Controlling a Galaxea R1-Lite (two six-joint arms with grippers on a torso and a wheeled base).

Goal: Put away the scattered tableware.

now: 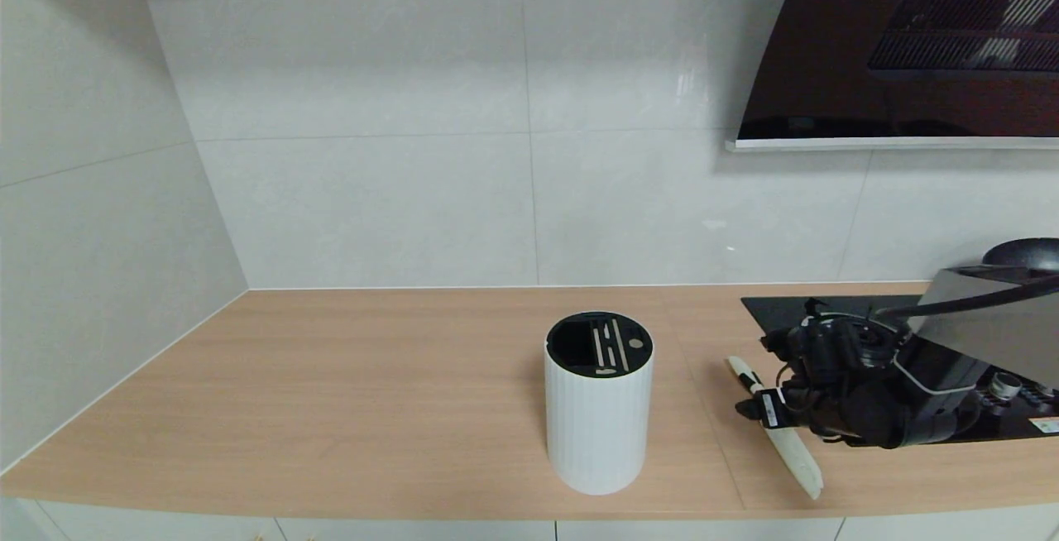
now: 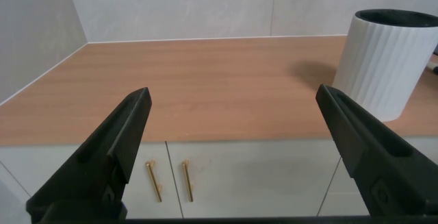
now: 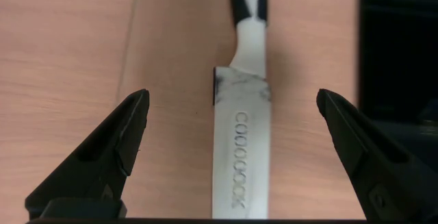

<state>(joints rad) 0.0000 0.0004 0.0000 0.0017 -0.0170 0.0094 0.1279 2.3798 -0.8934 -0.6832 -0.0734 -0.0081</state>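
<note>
A white knife [image 1: 786, 442] with a marbled blade and a black-banded handle [image 1: 742, 373] lies on the wooden counter [image 1: 372, 392], beside the cooktop's left edge. My right gripper [image 1: 771, 409] hovers just over it. In the right wrist view that gripper [image 3: 233, 155] is open, one finger on each side of the knife [image 3: 241, 135], not touching it. A white ribbed holder [image 1: 597, 417] with a black slotted top stands left of the knife. My left gripper [image 2: 236, 155] is open and holds nothing, low in front of the counter's edge, with the holder [image 2: 390, 63] ahead of it.
A black cooktop [image 1: 827, 309] lies at the right, with a dark pan [image 1: 1026, 253] behind it and a range hood [image 1: 910, 53] above. Tiled walls close the back and left. Gold cabinet handles [image 2: 154, 181] show under the counter. Bare counter stretches left of the holder.
</note>
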